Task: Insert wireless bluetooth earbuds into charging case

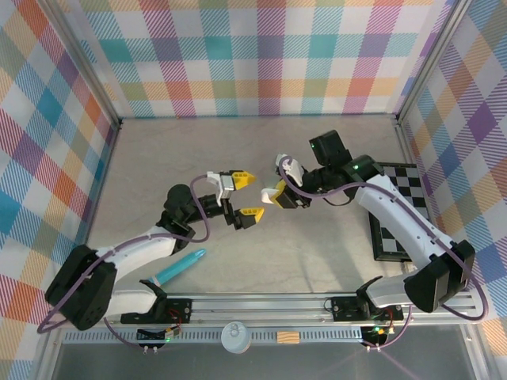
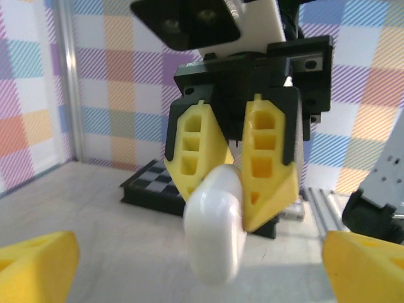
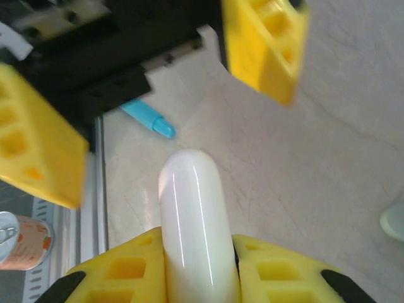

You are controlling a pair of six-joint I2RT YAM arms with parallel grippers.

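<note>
A: right gripper (image 2: pixel 230 205) clamped on white charging case (image 3: pixel 189 214), held off the bench (image 1: pixel 317 261). left gripper (image 1: pixel 252 195) at its 9 o'clock, jaws wide apart, empty.
B: why there?
A: probably presenting the case for a handover or lid opening.
B: earbuds?
A: can't tell where, too small to make out. turquoise stick (image 1: pixel 181 267) lies at 7 o'clock of left gripper.

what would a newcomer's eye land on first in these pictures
First, the meeting over the middle of the table: the right hand pinches a glossy white case between its yellow fingers, and the left hand faces it, wide open. Then come the loud pastel plaid walls all around, the black-and-white checkerboard at the right edge, and a turquoise stick lying at the near left.
</note>
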